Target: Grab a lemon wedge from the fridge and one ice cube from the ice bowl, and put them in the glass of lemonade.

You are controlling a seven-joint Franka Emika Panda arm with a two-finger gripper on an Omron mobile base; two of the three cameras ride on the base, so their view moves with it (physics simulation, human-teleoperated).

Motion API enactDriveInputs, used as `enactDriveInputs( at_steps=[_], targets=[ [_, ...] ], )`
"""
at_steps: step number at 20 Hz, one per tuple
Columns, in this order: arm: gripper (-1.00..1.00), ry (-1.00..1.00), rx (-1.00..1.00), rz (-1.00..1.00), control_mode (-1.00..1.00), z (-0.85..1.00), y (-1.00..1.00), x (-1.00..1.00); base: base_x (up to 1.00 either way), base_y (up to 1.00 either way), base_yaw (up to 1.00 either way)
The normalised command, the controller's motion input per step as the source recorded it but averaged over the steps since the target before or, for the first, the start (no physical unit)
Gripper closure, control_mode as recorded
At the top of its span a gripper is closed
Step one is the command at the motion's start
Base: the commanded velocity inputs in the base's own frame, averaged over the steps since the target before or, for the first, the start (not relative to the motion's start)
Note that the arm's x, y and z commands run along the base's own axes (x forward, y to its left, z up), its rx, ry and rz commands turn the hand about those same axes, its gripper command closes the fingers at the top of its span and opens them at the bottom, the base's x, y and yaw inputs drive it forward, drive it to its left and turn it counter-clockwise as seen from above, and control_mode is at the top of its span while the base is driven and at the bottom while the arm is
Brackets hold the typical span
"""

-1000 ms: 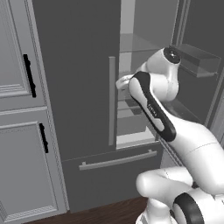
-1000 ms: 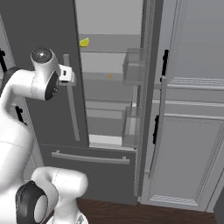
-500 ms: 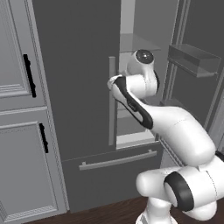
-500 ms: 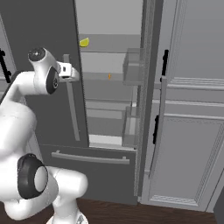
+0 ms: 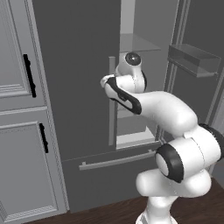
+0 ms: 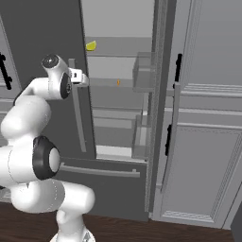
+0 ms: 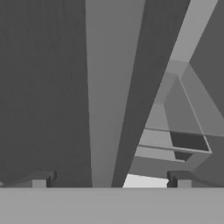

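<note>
End effector (image 7: 111, 179) wide, empty, at the tall dark grey fridge (image 6: 118, 118).
Tiny bright yellow lemon wedge (image 6: 90, 46) sits on upper shelf.

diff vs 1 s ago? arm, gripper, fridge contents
The arm reached forward toward the fridge, hand drawing in toward the left door's handle. Gripper stayed open, holding nothing. Lemon wedge unmoved on its shelf; right door open as before.
</note>
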Motion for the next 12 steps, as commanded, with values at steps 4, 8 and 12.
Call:
enactDriveInputs(
  at_steps=[4,8,12],
  targets=[
    [-1.00,0.01,0.00,0.00,-1.00,-0.19,0.00,0.48,0.00,0.00,0.00],
    [-1.00,0.00,0.00,0.00,-1.00,-0.14,0.00,0.07,0.00,0.00,0.00],
    [-1.00,0.00,0.00,0.00,-1.00,-0.20,0.14,0.22,0.00,0.00,0.00]
  ],
)
